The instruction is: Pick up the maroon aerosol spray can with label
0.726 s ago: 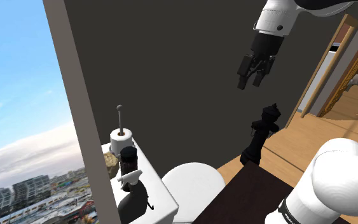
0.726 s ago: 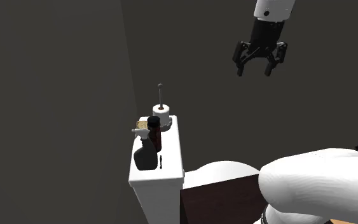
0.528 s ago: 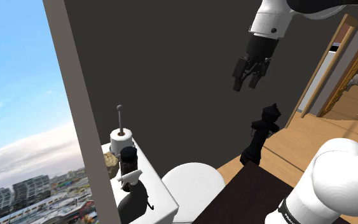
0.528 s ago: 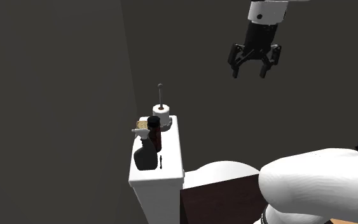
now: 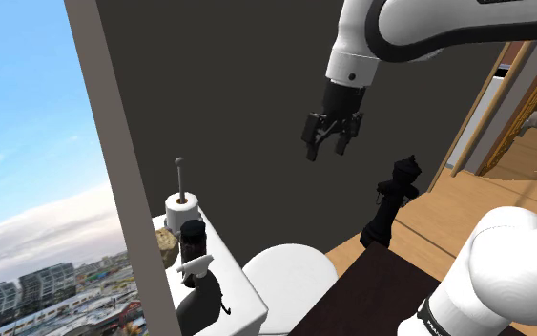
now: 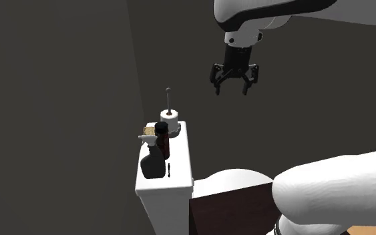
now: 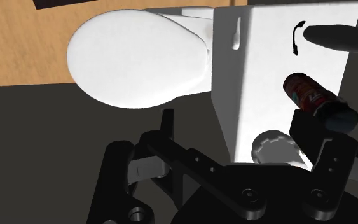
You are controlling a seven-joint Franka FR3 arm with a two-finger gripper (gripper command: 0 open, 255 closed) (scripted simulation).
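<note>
The maroon aerosol can (image 5: 193, 237) with a black cap and a label stands on the white toilet tank lid (image 5: 244, 298), between a paper roll and a spray bottle. It also appears as the dark red can (image 6: 161, 137) in the second exterior view, and as the can (image 7: 309, 94) in the wrist view, beyond the right finger. My gripper (image 5: 325, 153) hangs open high above the tank, well apart from the can, fingers pointing down. The open gripper (image 6: 231, 89) is up and to the right of the can in the second exterior view. Nothing is between the fingers (image 7: 166, 124).
A toilet paper roll on a rod holder (image 5: 181, 203), a black spray bottle with white trigger (image 5: 200, 275) and a tan lump (image 5: 167, 239) crowd the can. The toilet's white lid (image 5: 290, 272) lies below. A dark wall stands behind; a black figure (image 5: 390, 205) stands on the wooden floor.
The arm has swung the open gripper left and downward in both exterior views, closer to the tank. The can and other items have not moved.
</note>
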